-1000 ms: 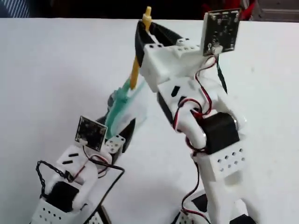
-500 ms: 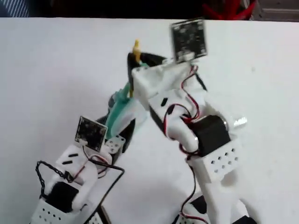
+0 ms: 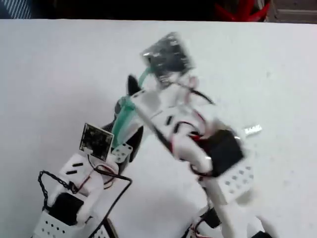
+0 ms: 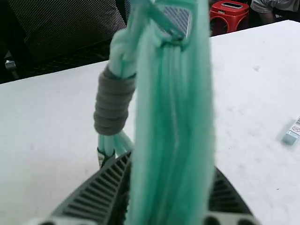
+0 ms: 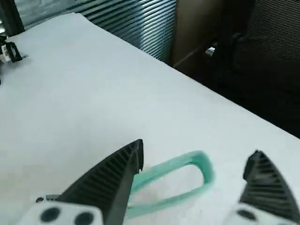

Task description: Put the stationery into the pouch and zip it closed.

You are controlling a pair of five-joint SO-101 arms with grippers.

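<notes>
A teal pouch (image 3: 124, 115) stands upright in my left gripper (image 3: 126, 133), which is shut on its lower part. In the left wrist view the pouch (image 4: 174, 117) fills the space between the jaws of that gripper (image 4: 166, 190), with a grey ribbed piece (image 4: 112, 102) on a teal strap beside it. My right gripper (image 3: 134, 85) hovers at the pouch's top. In its own view the right gripper (image 5: 197, 151) is open and holds nothing, and a teal loop (image 5: 187, 180) lies just beneath it.
A small flat pale item (image 3: 252, 130) lies on the white table (image 3: 59, 74) to the right of the arms; it is also at the edge of the left wrist view (image 4: 293, 133). Chairs and a red stool (image 4: 230, 13) stand beyond the table's far edge.
The right arm swung down and left to the pouch's top. The yellow pen that stood in its gripper sank toward the pouch and is out of sight. The left arm stayed still.
</notes>
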